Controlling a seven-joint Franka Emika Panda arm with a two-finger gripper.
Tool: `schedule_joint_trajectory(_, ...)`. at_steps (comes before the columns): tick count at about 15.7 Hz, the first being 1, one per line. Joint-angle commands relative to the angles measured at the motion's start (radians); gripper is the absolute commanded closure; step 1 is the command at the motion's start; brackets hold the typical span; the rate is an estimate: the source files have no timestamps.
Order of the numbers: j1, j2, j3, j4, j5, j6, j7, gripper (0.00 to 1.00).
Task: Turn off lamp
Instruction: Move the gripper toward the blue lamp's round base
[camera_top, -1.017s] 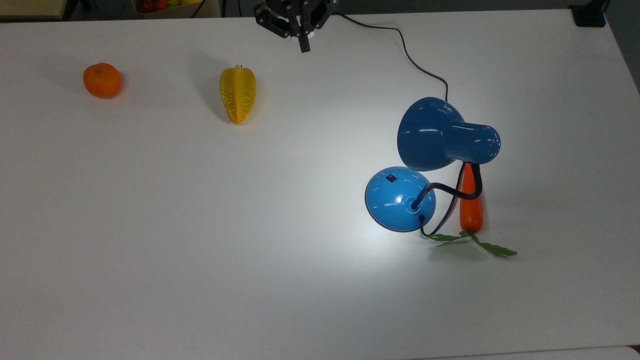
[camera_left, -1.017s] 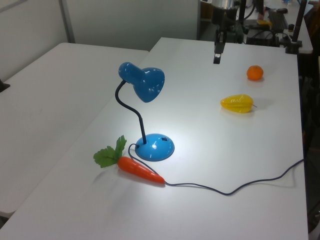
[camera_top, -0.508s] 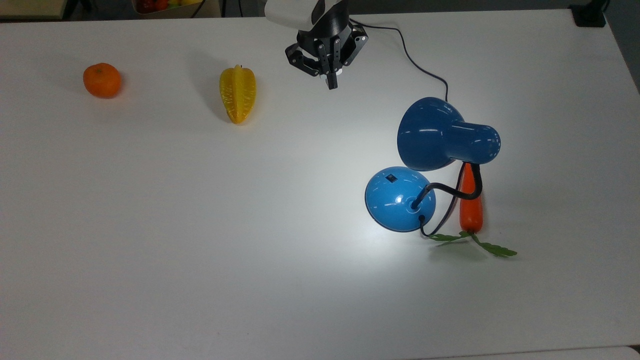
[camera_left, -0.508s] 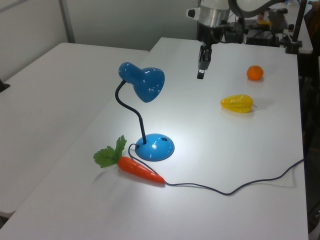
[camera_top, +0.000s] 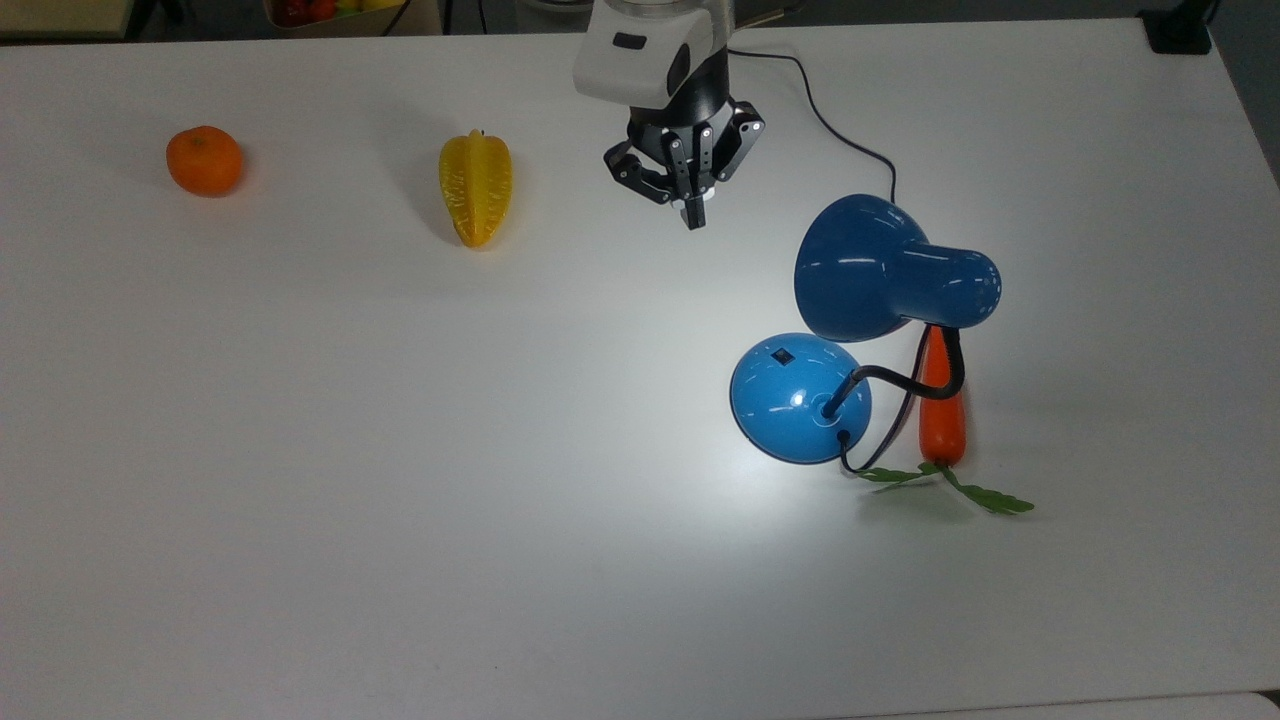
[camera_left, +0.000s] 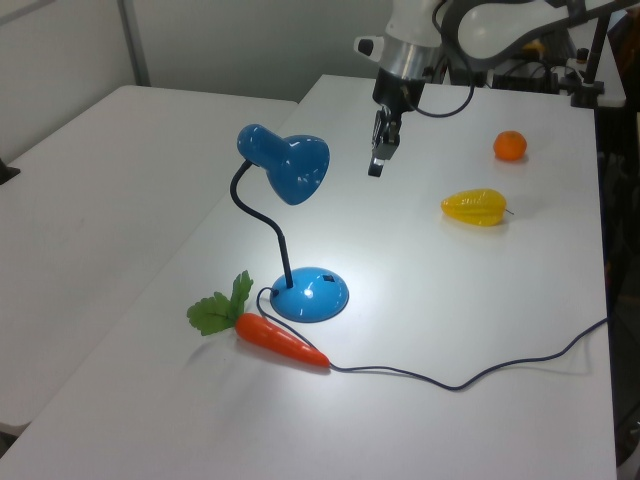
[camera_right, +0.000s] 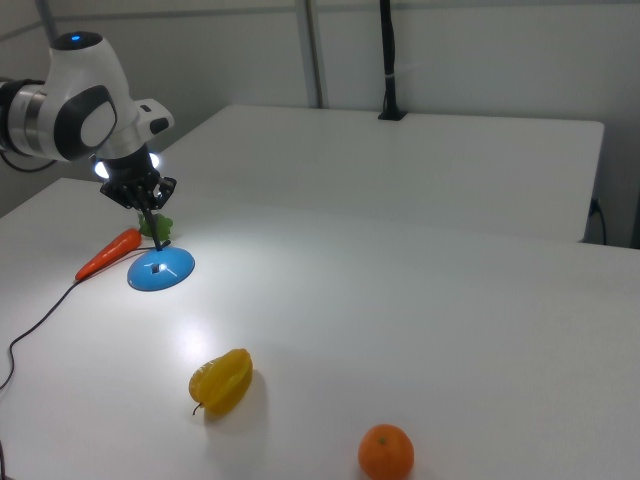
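Observation:
The lamp stands on the white table and is lit, throwing a bright patch beside its round blue base (camera_top: 800, 398) (camera_left: 310, 294) (camera_right: 160, 270). A small black switch (camera_top: 781, 354) sits on the dome's upper left in the top view. The black gooseneck carries the blue shade (camera_top: 860, 265) (camera_left: 295, 165). My gripper (camera_top: 693, 215) (camera_left: 376, 165) (camera_right: 160, 240) hangs in the air, shut with nothing in it, up and to the left of the shade in the top view. It is apart from the lamp.
An orange carrot (camera_top: 941, 410) with green leaves lies against the lamp's far side. A yellow starfruit (camera_top: 476, 187) and an orange (camera_top: 204, 160) lie to the top view's left. The black cord (camera_top: 850, 145) (camera_left: 470, 378) trails across the table.
The arm has come in from the top view's upper edge, moving down and right toward the lamp. The fingers stayed shut. The lamp has not moved.

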Motion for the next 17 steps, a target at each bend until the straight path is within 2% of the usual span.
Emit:
schedule_joint_trajectory(1, 0.003, 0.016, 0.026, -0.025, 0.023, 0.078, -0.034, 1.0)
schedule_joint_trajectory(6, 0.004, 0.08, 0.059, -0.036, 0.022, 0.196, -0.028, 1.0)
schedule_joint_trajectory(17, 0.06, 0.195, 0.059, -0.033, 0.016, 0.331, -0.018, 1.0)
